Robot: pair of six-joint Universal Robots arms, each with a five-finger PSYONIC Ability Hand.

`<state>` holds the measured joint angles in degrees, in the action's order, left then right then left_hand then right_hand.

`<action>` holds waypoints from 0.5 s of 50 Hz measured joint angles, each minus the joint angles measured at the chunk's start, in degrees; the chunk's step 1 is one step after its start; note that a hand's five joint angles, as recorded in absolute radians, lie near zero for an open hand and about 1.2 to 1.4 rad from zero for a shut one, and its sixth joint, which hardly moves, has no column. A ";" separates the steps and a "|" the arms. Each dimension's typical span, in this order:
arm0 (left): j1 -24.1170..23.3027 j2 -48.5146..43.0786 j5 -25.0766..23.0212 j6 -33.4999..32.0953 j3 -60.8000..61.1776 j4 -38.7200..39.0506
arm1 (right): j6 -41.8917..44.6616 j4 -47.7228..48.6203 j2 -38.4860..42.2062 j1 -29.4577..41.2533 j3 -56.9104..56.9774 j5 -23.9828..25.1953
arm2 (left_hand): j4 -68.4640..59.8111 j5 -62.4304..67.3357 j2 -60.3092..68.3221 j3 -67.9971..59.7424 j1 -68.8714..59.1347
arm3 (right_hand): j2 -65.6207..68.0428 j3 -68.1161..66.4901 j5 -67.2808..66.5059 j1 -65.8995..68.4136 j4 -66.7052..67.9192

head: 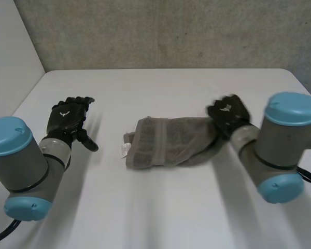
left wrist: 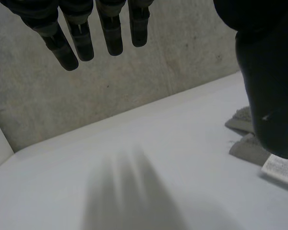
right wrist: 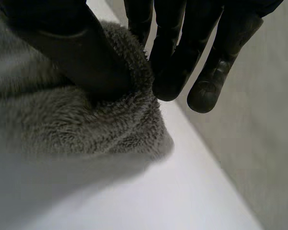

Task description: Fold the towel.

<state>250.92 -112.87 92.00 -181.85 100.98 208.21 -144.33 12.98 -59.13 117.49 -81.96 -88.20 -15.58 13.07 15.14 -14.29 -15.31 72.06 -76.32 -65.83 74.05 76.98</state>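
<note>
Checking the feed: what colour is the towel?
The towel is grey, with a white label; clearest in the head view.

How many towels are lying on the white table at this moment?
1. The grey towel lies bunched at the middle of the table; the right hand pinches its end, the left hand is apart from it.

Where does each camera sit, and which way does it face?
Head view: from behind, looking down at the table; left hand, right hand and towel show.
Left wrist view: on that wrist, along the open left hand toward the wall; towel beside its thumb.
Right wrist view: on that wrist, along the right hand pinching the towel's end.
Shared: all three show the towel.
</note>
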 measured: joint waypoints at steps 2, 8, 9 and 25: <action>-0.17 0.37 0.00 0.10 -0.29 -0.01 | 1.03 -0.17 0.99 3.44 2.47 2.23 | 0.00 0.00 0.00 0.00 0.00 | 0.43 0.00 0.00 0.00 0.00; -0.72 2.89 -0.03 0.33 -2.19 0.00 | 6.36 -2.44 7.19 13.80 9.30 12.83 | 0.00 0.00 0.00 0.00 0.00 | 0.73 0.00 0.00 0.00 0.00; -0.78 3.36 -0.02 0.36 -2.69 0.00 | 7.54 -3.26 8.40 15.13 10.35 14.45 | 0.00 0.00 0.00 0.00 0.00 | -0.17 1.75 1.77 -1.56 -1.97; -4.92 2.57 -0.02 0.41 -11.38 -0.84 | -12.86 -6.48 4.40 12.12 11.31 -1.70 | 0.00 0.70 0.02 -0.06 0.00 | -57.73 62.40 62.40 -60.37 -62.36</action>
<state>246.00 -110.29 91.98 -181.45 89.60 207.37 -157.19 6.49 -54.73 129.61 -70.66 -89.90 -15.58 13.77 15.16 -14.35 -15.31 14.33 -13.92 -3.43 13.69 14.61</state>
